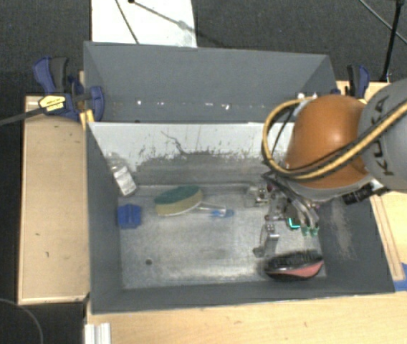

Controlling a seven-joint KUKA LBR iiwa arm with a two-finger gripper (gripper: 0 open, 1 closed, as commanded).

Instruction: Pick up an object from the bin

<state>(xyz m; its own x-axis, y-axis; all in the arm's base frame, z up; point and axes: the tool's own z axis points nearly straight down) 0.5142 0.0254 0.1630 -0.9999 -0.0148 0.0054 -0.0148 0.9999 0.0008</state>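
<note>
My gripper (266, 239) hangs low at the bin's front right, under the arm's orange cover. Just below and to its right lies a black and red oval thing (294, 266), close against the front wall. The gripper is beside its upper left end, and I cannot tell whether they touch. To the left, mid-floor, lies a dish brush with a green and yellow head (177, 200) and a clear handle with a blue tip pointing right.
A small blue block (128, 216) sits by the left wall, and a clear crumpled piece (123, 180) lies above it in the back left corner. The arm and its cables cover the bin's right side.
</note>
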